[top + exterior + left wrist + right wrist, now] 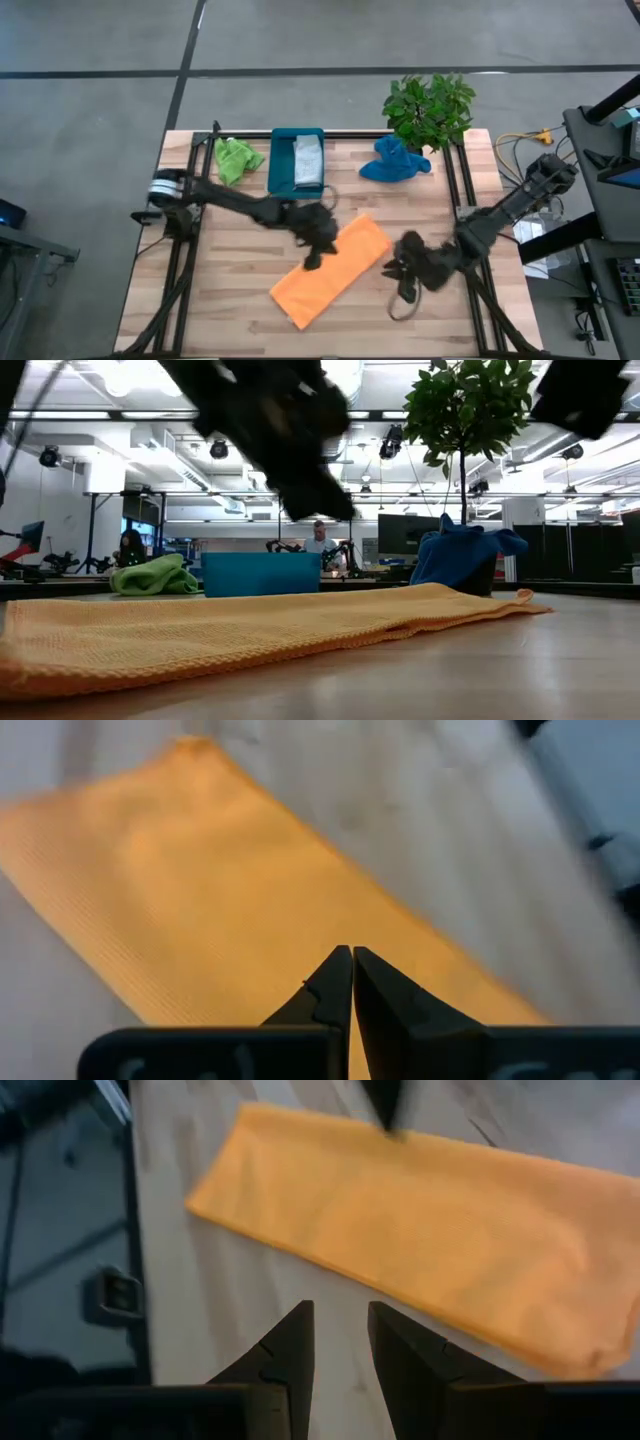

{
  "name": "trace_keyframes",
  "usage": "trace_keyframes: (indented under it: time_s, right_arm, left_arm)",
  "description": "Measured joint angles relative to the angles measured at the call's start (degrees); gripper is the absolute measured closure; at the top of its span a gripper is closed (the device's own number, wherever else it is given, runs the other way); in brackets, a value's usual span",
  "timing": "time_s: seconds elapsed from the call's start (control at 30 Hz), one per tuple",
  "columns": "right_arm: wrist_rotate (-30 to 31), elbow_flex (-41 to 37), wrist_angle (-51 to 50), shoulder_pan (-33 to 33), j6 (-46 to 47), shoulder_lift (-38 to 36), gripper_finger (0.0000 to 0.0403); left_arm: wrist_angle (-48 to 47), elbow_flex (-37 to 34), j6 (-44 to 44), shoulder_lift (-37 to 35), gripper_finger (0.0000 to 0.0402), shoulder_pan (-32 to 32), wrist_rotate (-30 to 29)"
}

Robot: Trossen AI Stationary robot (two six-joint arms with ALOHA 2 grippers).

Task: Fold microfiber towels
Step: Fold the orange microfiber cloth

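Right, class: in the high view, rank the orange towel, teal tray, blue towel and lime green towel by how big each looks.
1. orange towel, clearly the largest
2. teal tray
3. blue towel, bunched up
4. lime green towel, also bunched; close to the blue one, so that order is unsure.

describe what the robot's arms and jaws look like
Both arms are dark, nearly black, jointed links. The left gripper and right gripper each end in two flat, pointed black jaws with small notched steps on their inner edges. Thin cables loop beside both wrists in the high view.
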Motion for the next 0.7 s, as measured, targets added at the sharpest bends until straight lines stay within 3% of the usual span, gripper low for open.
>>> trace_keyframes:
  time_s: [0.17,0.27,0.43,0.7]
  right_arm:
    - [9.34,0.00,1.76,6.78,13.16,1.70,0.0310]
    - [10.16,0.02,3.25,8.49,19.38,3.56,0.0310]
    - [10.28,3.58,3.93,9.32,22.65,8.16,0.0310]
    - [10.80,11.73,-0.69,9.03,20.84,16.80,0.0310]
  left_arm:
    - [-5.13,15.01,11.81,12.78,0.0402,3.71,-1.77]
    - [-9.88,23.17,17.02,18.95,0.0402,5.27,-3.17]
    - [-22.70,33.23,17.16,26.01,0.0402,6.96,-5.24]
    - [-38.53,36.90,10.69,26.41,0.0401,7.07,-35.82]
